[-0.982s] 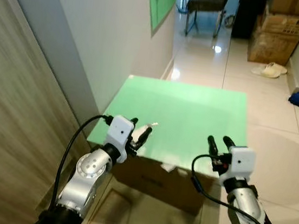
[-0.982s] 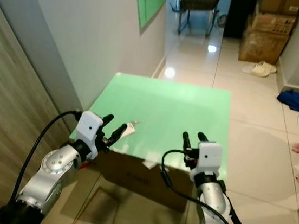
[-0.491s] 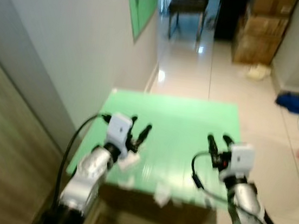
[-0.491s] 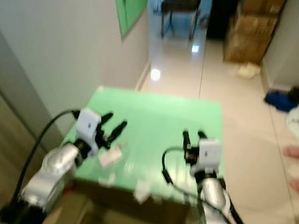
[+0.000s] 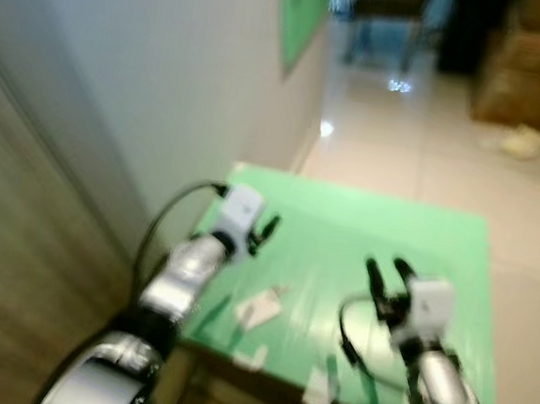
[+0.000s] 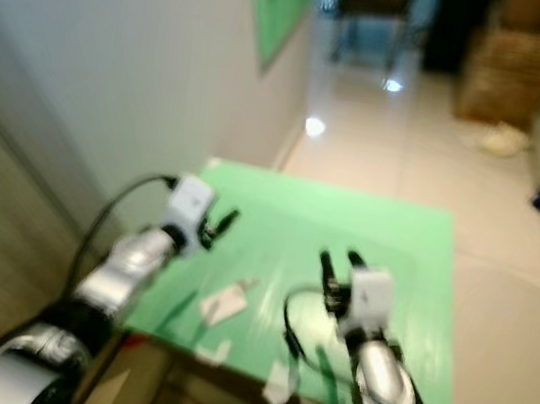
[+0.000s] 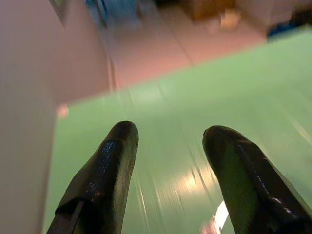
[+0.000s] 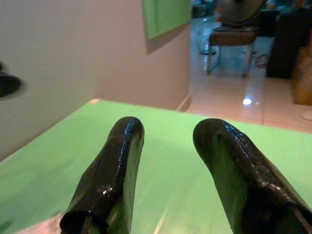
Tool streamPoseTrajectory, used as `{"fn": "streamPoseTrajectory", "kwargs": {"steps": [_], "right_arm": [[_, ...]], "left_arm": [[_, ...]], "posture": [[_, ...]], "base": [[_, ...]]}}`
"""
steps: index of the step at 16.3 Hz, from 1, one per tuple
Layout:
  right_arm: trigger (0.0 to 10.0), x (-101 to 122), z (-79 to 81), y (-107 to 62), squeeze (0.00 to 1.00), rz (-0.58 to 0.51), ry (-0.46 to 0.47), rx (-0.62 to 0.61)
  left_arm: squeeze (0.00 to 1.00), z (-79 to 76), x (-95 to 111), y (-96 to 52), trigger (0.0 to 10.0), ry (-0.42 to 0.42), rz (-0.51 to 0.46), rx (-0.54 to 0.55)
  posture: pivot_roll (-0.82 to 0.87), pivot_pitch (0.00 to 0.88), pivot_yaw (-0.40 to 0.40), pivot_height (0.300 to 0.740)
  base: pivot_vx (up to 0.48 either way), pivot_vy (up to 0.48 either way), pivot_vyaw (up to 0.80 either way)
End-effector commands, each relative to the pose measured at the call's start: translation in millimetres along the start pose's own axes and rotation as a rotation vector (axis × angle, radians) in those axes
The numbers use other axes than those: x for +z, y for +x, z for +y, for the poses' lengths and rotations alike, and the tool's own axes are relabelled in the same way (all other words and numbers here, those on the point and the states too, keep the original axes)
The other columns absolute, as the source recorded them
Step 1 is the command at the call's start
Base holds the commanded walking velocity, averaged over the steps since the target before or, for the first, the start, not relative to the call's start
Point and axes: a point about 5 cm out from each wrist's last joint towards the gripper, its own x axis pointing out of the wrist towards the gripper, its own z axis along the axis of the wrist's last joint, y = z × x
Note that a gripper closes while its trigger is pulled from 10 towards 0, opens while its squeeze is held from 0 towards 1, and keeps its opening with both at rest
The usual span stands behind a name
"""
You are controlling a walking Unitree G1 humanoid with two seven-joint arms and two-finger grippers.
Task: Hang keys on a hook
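The picture is blurred by motion. A green tabletop (image 5: 384, 236) lies before me on a cardboard box. My left gripper (image 5: 264, 231) hovers open over its left side near the wall, with nothing between its fingers (image 7: 114, 161). Over the near middle of the green surface my right gripper (image 5: 387, 268) is also open and empty, its fingers (image 8: 119, 151) well above the top. A green board (image 5: 301, 14) hangs on the wall farther down the hallway; what is on it is too blurred to tell.
White paper scraps (image 5: 259, 309) lie near the table's front edge. The white wall (image 5: 167, 81) runs close on the left, with a wooden panel (image 5: 7, 258) nearer me. Cardboard boxes (image 5: 533, 67), slippers (image 5: 526, 143) and a chair (image 5: 392, 10) stand down the tiled hallway.
The camera has moved closer to the table and shifted sideways, blurring the view. My left arm now reaches farther forward over the green top. Both grippers stay open.
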Motion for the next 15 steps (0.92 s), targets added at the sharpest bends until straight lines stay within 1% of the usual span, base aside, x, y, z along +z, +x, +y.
{"fn": "streamPoseTrajectory", "kwargs": {"steps": [1,4,6,8,9,10,11,12,13,14,15], "right_arm": [[10.0,-0.9,8.5,-8.1,0.00,0.020,0.011,0.016],[10.0,0.4,9.0,-33.5,0.00,0.051,0.020,-0.029],[10.0,2.5,9.4,-49.9,0.00,0.081,0.022,-0.049],[10.0,4.9,13.4,-64.3,0.00,0.110,0.028,-0.059],[10.0,6.9,15.6,-69.8,0.00,0.119,0.031,-0.067],[10.0,9.1,16.5,-72.3,0.00,0.121,0.032,-0.071],[10.0,11.8,17.0,-77.4,0.00,0.129,0.034,-0.081],[10.0,13.2,17.5,-80.2,0.00,0.134,0.034,-0.083],[10.0,13.4,19.7,-87.0,0.00,0.154,0.033,-0.080],[10.0,13.3,21.7,-89.7,0.00,0.162,0.032,-0.076],[10.0,14.3,23.4,-91.7,0.00,0.165,0.033,-0.076]], "left_arm": [[0.00,-6.2,-8.2,1.9,10.0,0.029,0.046,-0.019],[0.00,-18.5,-21.1,4.5,10.0,0.023,0.122,-0.044],[0.00,-30.3,-25.3,6.5,10.0,-0.025,0.147,-0.074],[0.00,-46.8,-26.2,10.1,10.0,-0.083,0.159,-0.104],[0.00,-49.9,-22.7,12.3,10.0,-0.110,0.136,-0.081],[0.00,-46.5,-19.2,13.4,10.0,-0.142,0.111,-0.046],[0.00,-36.6,-13.0,15.0,10.0,-0.168,0.079,0.017],[0.00,-33.6,-11.0,15.7,10.0,-0.176,0.074,0.033],[0.00,-26.5,-4.2,18.5,10.0,-0.177,0.073,0.072],[0.00,-23.1,-0.4,19.8,10.0,-0.177,0.067,0.087],[0.00,-14.2,11.8,22.9,10.0,-0.207,0.028,0.134]], "posture": [[-0.36,0.143,0.157,0.727],[-0.41,0.214,0.181,0.727],[-0.44,0.256,0.187,0.727],[-0.47,0.295,0.195,0.727],[-0.49,0.305,0.194,0.727],[-0.50,0.317,0.193,0.727],[-0.51,0.333,0.185,0.727],[-0.52,0.341,0.182,0.727],[-0.53,0.347,0.179,0.727],[-0.53,0.344,0.180,0.727],[-0.55,0.347,0.183,0.727]], "base": [[0.000,0.000,0.00],[0.000,0.000,0.00],[0.000,0.000,0.00],[0.000,0.000,0.00],[0.000,0.000,0.00],[0.000,0.000,0.00],[0.000,0.000,0.00],[0.000,0.000,0.00],[0.000,0.000,0.00],[0.000,0.000,0.00],[0.000,0.000,0.00]]}}
